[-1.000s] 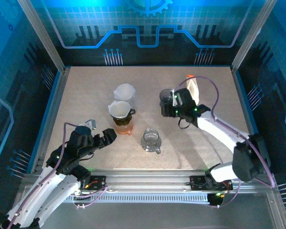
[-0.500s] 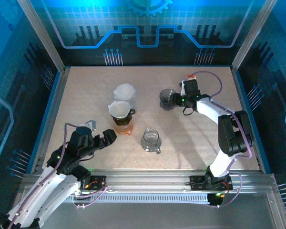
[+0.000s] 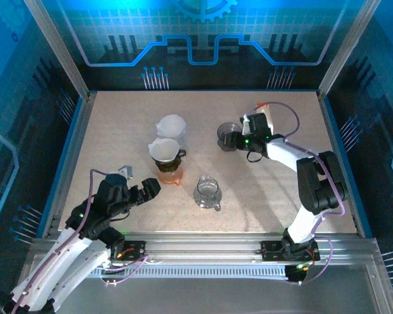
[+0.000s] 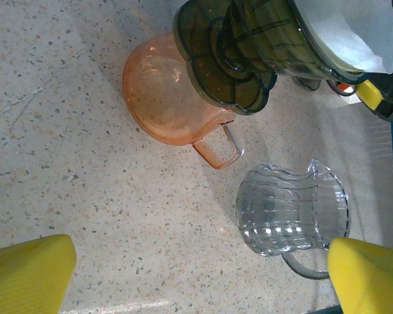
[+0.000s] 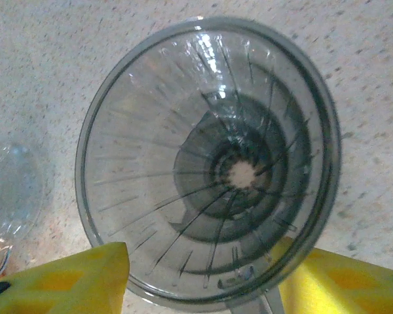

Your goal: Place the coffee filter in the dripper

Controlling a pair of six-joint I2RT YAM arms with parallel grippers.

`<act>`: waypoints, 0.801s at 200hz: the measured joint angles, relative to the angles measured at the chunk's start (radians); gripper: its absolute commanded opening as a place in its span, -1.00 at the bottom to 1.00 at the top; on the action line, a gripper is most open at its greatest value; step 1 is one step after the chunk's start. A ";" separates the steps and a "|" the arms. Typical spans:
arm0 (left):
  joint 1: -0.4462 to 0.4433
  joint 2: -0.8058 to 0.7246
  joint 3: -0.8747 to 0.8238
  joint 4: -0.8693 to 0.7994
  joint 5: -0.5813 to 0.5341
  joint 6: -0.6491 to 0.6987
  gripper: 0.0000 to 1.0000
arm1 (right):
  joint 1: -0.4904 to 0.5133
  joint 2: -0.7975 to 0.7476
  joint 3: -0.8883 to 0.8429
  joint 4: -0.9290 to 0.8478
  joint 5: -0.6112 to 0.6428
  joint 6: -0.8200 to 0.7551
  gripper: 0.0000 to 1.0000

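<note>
A smoky see-through dripper (image 5: 209, 163) stands empty at the table's right middle (image 3: 226, 135). My right gripper (image 5: 203, 261) straddles its near side by the handle, a yellow pad against each flank, not yet shut on it (image 3: 236, 139). A second dark dripper (image 3: 165, 152) holds a white coffee filter (image 4: 344, 33) and sits on an orange carafe (image 4: 173, 104). Another white coffee filter (image 3: 171, 125) stands just behind it. My left gripper (image 4: 202, 261) hovers wide open over bare table, near the carafe (image 3: 147, 188).
A ribbed clear glass pitcher (image 3: 208, 191) stands in front of the carafe, close to my left gripper's right finger (image 4: 370, 278). Blue rails edge the table (image 3: 118, 118), with metal posts at the corners.
The right arm has dropped a little, with its gripper staying at the empty dripper. That dripper has shifted slightly left. The left arm has not moved.
</note>
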 measured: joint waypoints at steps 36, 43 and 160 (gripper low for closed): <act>0.000 0.000 0.000 0.000 0.000 0.000 0.98 | 0.033 -0.025 -0.018 -0.003 0.029 -0.002 0.15; 0.000 0.000 0.000 0.000 0.000 0.000 0.98 | 0.037 -0.027 -0.018 -0.003 0.042 -0.005 0.14; 0.000 0.001 -0.014 0.007 0.000 -0.018 0.98 | 0.072 -0.048 -0.033 0.006 0.042 0.000 0.24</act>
